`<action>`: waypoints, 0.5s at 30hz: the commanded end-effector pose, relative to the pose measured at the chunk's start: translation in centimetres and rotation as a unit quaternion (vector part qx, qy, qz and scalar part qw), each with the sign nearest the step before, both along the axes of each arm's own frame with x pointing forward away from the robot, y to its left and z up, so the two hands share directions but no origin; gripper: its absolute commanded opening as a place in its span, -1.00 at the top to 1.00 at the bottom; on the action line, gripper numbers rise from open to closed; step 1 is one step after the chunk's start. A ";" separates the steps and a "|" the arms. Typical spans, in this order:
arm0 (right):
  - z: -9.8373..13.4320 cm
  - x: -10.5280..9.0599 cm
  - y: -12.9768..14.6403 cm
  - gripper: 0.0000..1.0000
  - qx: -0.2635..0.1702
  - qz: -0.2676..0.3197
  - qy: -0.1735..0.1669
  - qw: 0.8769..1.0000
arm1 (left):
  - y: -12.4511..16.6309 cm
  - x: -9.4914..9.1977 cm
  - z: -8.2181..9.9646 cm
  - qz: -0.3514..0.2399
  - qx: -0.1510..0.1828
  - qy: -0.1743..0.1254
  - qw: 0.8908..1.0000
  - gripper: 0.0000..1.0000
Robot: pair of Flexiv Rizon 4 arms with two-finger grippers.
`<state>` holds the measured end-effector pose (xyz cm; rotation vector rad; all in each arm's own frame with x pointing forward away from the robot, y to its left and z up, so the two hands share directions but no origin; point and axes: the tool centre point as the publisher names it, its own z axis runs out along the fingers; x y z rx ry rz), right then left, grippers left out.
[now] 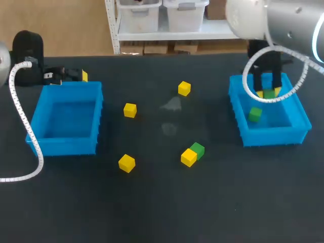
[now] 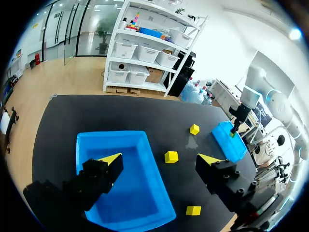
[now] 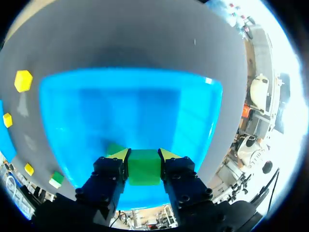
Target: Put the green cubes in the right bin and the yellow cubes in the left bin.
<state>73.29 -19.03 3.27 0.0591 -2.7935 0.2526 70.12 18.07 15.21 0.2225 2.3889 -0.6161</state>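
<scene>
right gripper (image 3: 143, 154) clamped on green cube (image 3: 143, 170); over right bin (image 3: 193, 111) | left gripper (image 2: 159, 158) spread wide

Bright, even overhead light falls on the matte black table (image 1: 167, 212). Two pale glare patches lie near its middle, and the small yellow cubes (image 1: 126, 163) cast only faint, soft shadows.

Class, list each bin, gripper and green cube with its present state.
Left bin: empty.
Right bin: holds one loose green cube.
Left gripper: open, empty.
Right gripper: shut on held green cube.
Table green cube: against a yellow cube.
</scene>
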 end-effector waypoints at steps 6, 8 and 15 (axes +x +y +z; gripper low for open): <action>-0.2 -3.6 -0.4 -1.00 0.033 0.056 -0.277 0.959 | 0.2 -0.1 -0.2 -0.003 -0.005 -0.003 1.000 -1.00; 0.1 -3.7 -0.2 -1.00 0.033 0.061 -0.281 0.957 | 0.2 -0.1 -0.2 -0.003 -0.005 -0.003 1.000 -1.00; 2.4 -4.3 1.8 -1.00 0.043 0.100 -0.301 0.947 | 0.2 -0.1 -0.2 -0.003 -0.005 -0.003 1.000 -1.00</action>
